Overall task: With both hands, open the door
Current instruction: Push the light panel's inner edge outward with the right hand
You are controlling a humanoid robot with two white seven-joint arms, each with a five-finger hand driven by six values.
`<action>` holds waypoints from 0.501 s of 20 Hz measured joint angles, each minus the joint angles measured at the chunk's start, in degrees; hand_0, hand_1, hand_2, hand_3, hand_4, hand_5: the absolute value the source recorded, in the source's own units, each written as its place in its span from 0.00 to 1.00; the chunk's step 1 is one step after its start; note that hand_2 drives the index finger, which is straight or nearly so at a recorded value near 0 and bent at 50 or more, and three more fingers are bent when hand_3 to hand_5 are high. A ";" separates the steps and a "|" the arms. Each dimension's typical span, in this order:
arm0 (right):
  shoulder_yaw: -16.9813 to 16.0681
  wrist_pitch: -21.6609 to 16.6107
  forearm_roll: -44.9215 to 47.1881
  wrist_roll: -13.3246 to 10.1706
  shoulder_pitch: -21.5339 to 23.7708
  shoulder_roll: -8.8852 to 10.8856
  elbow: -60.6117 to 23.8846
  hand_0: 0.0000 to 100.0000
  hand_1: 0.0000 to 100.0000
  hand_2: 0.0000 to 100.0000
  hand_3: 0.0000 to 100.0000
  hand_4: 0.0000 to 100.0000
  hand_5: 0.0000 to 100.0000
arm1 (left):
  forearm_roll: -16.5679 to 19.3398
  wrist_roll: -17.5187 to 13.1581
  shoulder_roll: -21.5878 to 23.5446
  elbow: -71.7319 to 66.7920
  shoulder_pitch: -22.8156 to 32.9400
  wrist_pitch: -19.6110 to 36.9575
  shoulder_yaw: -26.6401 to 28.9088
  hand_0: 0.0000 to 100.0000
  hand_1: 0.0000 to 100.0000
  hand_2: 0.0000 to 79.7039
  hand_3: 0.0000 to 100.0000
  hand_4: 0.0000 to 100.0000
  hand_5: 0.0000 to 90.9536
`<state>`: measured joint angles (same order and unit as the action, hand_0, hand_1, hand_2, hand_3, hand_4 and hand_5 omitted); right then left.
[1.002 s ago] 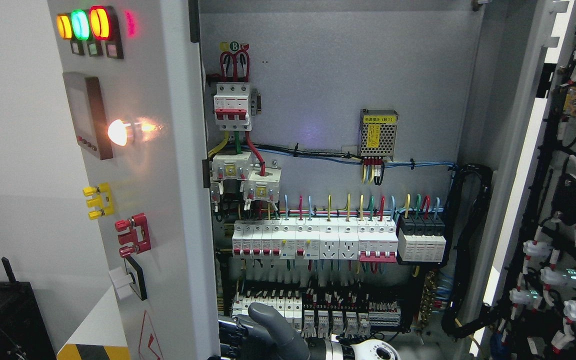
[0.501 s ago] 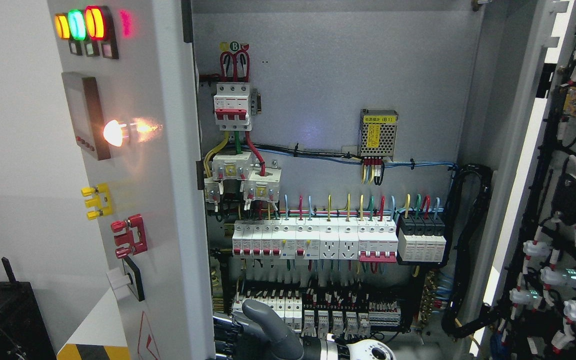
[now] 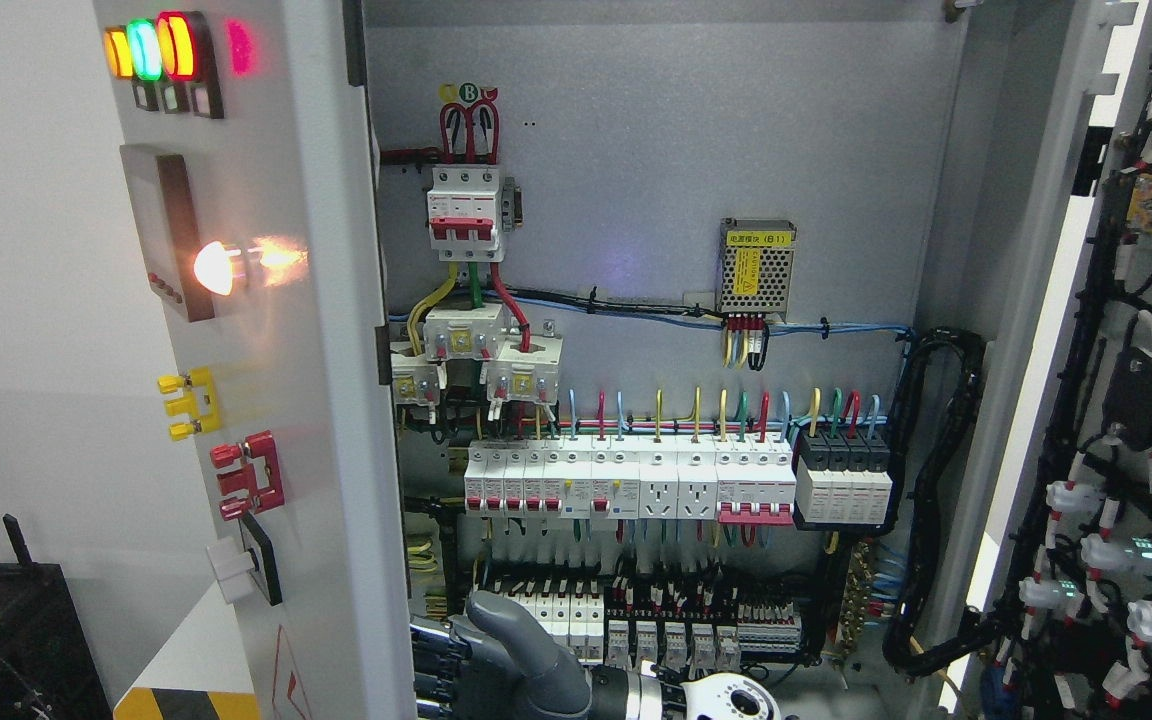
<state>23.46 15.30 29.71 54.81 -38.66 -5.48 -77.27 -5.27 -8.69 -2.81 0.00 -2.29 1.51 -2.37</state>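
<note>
The left door [image 3: 266, 400] stands swung out beside the open cabinet [image 3: 666, 150]. The right hand [image 3: 481, 650], low by the door's inner edge, presses it with loose fingers, gripping nothing. Best push slowly and steadily.

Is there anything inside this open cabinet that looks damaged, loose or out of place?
Nothing stands out. The breaker row sits level, the wires run bundled, the power supply hangs straight. The left door is swung open, with the right hand against its inner edge.
</note>
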 measured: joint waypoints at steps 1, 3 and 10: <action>0.12 -0.09 0.00 -0.14 0.03 -0.05 -0.06 0.05 0.00 0.00 0.00 0.00 0.00 | 0.00 0.00 0.00 0.00 0.00 0.00 0.00 0.12 0.39 0.00 0.00 0.00 0.00; 0.37 -0.11 0.00 -0.25 0.07 -0.13 -0.18 0.05 0.00 0.00 0.00 0.00 0.00 | 0.00 0.00 0.00 0.00 0.00 0.00 0.00 0.12 0.39 0.00 0.00 0.00 0.00; 1.13 -0.14 -0.03 -0.94 0.16 -0.46 -0.58 0.05 0.00 0.00 0.00 0.00 0.00 | 0.00 0.00 0.00 0.00 0.00 0.00 0.00 0.12 0.39 0.00 0.00 0.00 0.00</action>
<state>24.59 15.15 29.68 53.87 -38.49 -5.95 -77.85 -5.27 -8.69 -2.81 0.00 -2.29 1.51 -2.37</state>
